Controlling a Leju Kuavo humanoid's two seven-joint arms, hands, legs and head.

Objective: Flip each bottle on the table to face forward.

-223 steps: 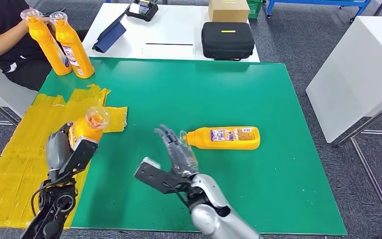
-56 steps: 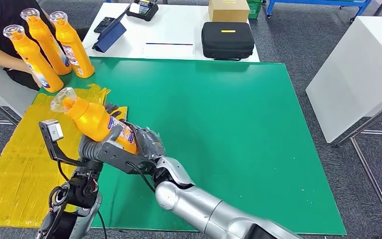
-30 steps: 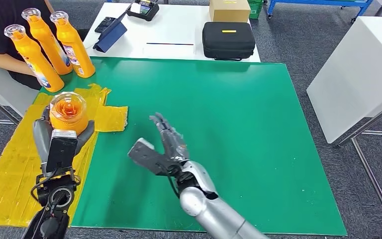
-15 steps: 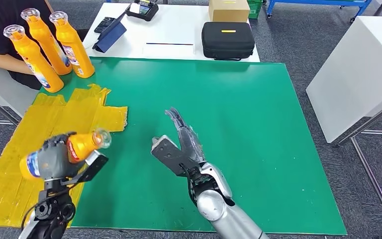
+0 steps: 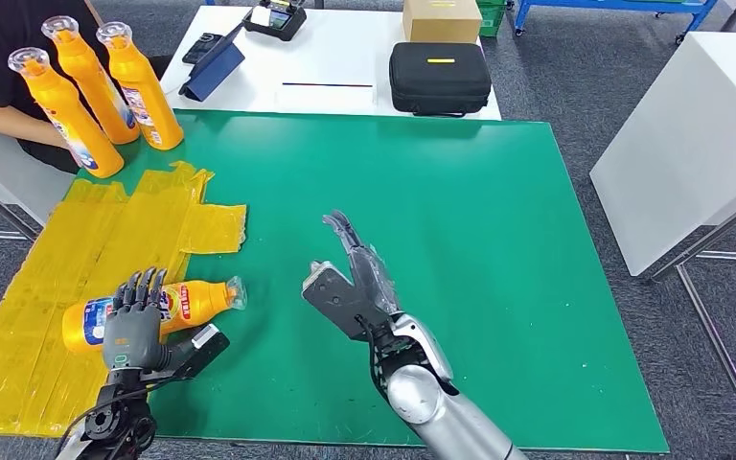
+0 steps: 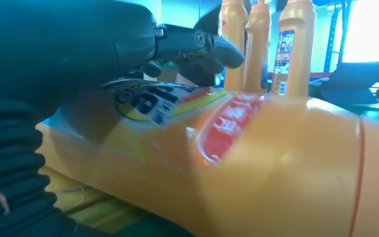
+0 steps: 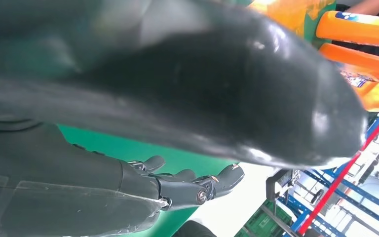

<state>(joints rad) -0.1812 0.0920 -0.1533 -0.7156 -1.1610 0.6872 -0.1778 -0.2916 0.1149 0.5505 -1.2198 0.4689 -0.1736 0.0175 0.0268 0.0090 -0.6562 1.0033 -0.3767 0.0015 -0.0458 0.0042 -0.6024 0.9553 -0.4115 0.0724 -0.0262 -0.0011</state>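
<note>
Bottle set down on its side; my left hand rests over it, right hand empty.

Left to right: since half a second ago, my left hand (image 5: 132, 321) has lowered the orange plastic bottle with the clear cap (image 5: 192, 299) onto the yellow sheet (image 5: 38, 316), label up, fingers draped over it. Whether they grip or are releasing I cannot tell. I judge this flip nearly complete. My right hand (image 5: 356, 278), fingers spread, holds nothing above the green mat (image 5: 460, 211). Three upright orange bottles (image 5: 105, 86) stand far left beside a person (image 5: 0, 57), who is cut off by the frame.
</note>
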